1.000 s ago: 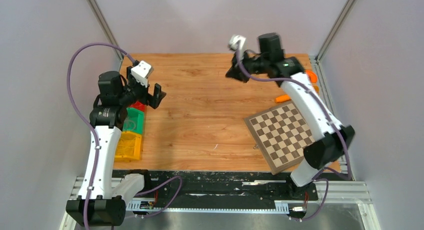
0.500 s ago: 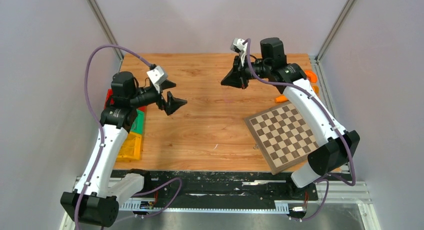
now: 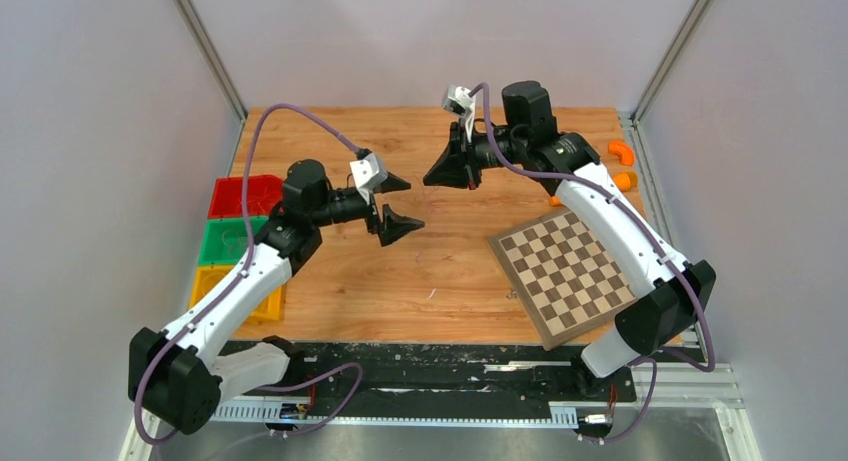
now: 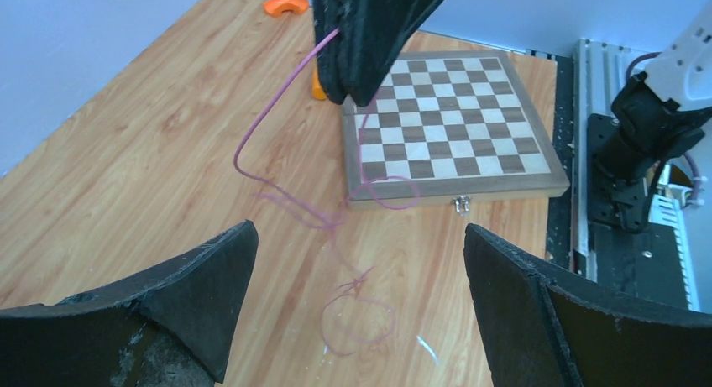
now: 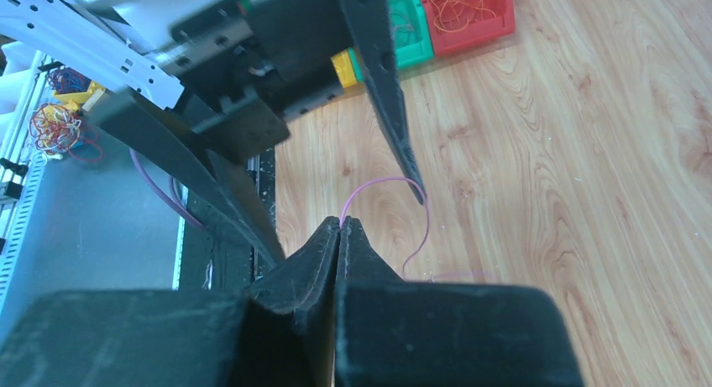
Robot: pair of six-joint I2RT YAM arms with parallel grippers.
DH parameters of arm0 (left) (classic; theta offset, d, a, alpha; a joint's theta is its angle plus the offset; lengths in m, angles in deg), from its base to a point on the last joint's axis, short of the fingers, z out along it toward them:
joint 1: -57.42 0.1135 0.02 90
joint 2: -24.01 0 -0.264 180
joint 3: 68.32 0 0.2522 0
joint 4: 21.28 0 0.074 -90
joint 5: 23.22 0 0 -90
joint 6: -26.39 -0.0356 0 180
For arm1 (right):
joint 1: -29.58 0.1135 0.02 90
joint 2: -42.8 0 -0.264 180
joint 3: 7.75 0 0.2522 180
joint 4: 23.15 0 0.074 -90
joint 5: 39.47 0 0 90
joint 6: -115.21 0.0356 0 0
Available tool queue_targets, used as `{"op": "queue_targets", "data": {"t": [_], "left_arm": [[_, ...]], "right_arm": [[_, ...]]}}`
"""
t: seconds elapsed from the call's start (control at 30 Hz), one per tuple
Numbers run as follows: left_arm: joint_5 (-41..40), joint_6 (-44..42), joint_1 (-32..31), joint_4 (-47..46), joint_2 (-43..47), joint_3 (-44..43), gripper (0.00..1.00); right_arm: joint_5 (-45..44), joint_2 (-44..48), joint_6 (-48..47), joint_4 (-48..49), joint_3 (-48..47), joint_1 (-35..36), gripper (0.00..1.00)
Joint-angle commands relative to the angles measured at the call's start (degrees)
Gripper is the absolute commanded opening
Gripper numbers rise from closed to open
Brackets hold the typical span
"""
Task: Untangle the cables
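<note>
Since a second ago the left arm (image 3: 262,271) has swung off the coloured bins (image 3: 243,195) to mid-worktop (image 3: 400,271), its jaws spread wide and empty, facing the right jaws. The right arm (image 3: 600,206) has shifted a little left, and its jaws stay pinched shut on one end of a thin pink-purple cable (image 4: 324,222). From there the cable drops in loose loops with small knots, beside the chessboard (image 3: 565,271). Whether its lower loops rest on the wood I cannot tell. From above the strand is too fine to make out. The left arm covers part of the yellow bin (image 3: 212,281), and the right arm crosses the chessboard's far corner
</note>
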Motion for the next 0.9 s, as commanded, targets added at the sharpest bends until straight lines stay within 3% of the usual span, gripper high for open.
{"op": "queue_targets", "data": {"t": [0.0, 0.3, 0.4, 0.6, 0.73, 0.77, 0.83, 0.87], "left_arm": [[-4.41, 0.9, -2.33, -11.59, -3.63, 2.26, 1.0], [-8.35, 1.6, -7.37, -21.59, -9.49, 6.8, 1.0], [-11.97, 1.81, -7.41, -22.95, -9.71, 7.81, 0.92], [-12.21, 5.52, -7.42, -24.21, -9.5, 9.45, 0.61], [-13.64, 7.87, -7.44, -25.06, -8.55, 9.4, 0.27], [-13.84, 7.92, -7.42, -24.79, -7.83, 9.2, 0.13], [-13.67, 7.46, -7.37, -22.52, -6.39, 8.69, 0.01], [-13.57, 7.19, -7.23, -20.64, -5.77, 8.41, 0.0]], "right_arm": [[2.01, 1.68, 1.34, 3.32, -0.07, 0.04, 0.0], [2.96, 1.32, 2.78, 3.76, -1.1, -0.01, 0.0], [3.1, 1.85, 3.01, 3.78, -0.71, 0.05, 0.0], [4.1, 1.87, 4.13, 4.13, -1.53, -0.09, 0.0], [4.25, 1.96, 4.65, 4.38, -1.08, -1.14, 0.0], [4.29, 1.99, 4.9, 4.51, -0.94, -1.75, 0.0], [4.18, 2.02, 5.83, 4.78, -0.47, -3.4, 0.0], [4.05, 2.1, 6.28, 5.01, 0.0, -4.31, 0.0]]}}
